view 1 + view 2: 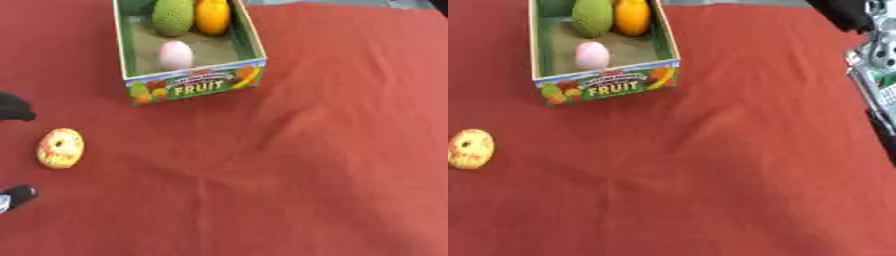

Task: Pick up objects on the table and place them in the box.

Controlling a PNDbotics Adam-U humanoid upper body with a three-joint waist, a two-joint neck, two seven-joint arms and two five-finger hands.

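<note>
At left edge: left hand (14, 106) beside apple (59, 148) | fingers unclear | box (194, 84) far

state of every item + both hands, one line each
Fruit box: open-topped, upright on the red cloth.
Green fruit: in the box.
Orange fruit: in the box, beside the green one.
Pink egg-shaped piece: in the box.
Yellow-red apple: on the cloth, outside the box.
Left hand: at left edge, touching nothing; fingers unclear.
Right hand: at top right.
</note>
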